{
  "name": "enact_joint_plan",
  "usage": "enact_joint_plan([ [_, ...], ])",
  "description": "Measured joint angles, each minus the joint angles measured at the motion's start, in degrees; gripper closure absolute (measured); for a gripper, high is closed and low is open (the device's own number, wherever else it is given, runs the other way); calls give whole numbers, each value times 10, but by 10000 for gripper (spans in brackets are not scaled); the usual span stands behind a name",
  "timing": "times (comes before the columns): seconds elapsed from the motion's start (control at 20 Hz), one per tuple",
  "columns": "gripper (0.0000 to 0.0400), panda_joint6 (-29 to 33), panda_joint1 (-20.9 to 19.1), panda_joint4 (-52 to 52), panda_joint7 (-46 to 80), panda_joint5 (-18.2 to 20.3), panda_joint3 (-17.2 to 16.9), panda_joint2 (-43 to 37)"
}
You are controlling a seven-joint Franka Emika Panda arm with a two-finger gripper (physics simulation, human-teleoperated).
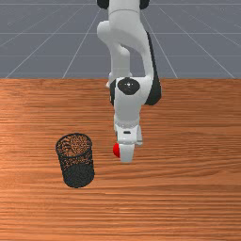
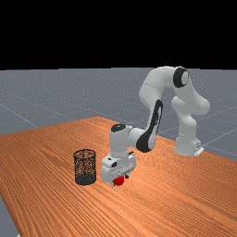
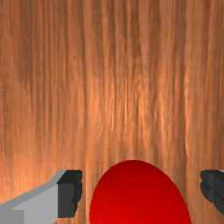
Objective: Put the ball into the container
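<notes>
A white and grey robot arm (image 2: 150,92) reaches down to an orange-brown wooden worktop (image 1: 188,188), its jaws low around a ball (image 2: 118,181). The jaws are spread wide, one on each side of the ball, their dark pads (image 3: 70,192) facing inward. In the wrist view a strip of wood grain shows between the ball and either pad, so neither touches it.

The ball is plain, bright red and smooth, with no pattern or marking. Its colour is even, deepening slightly towards one edge. In the wrist view its curved outline looks stretched, almost egg-like, and part of it is cut off between the jaws. In the front view it peeks out as a red sliver on the front view's left of the jaws, the rest hidden by the white hand. In the far view it shows low down, between the tips of the jaws.

Well apart from the jaws, on the front view's left, a round black mesh basket (image 1: 77,177) stands upright on the worktop, open at the top, wood visible through its wire wall
</notes>
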Motion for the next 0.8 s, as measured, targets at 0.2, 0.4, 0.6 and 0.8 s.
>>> enact_joint_plan([
  [0.2, 0, 0, 1, 0, 3, -6, -8, 0],
  [0.4, 118, 17, -8, -7, -6, -2, -5, -1],
  [0.6, 121, 10, -4, 1, -1, -2, -4, 2],
  [0.8, 121, 25, -3, -21, 0, -2, -5, -21],
])
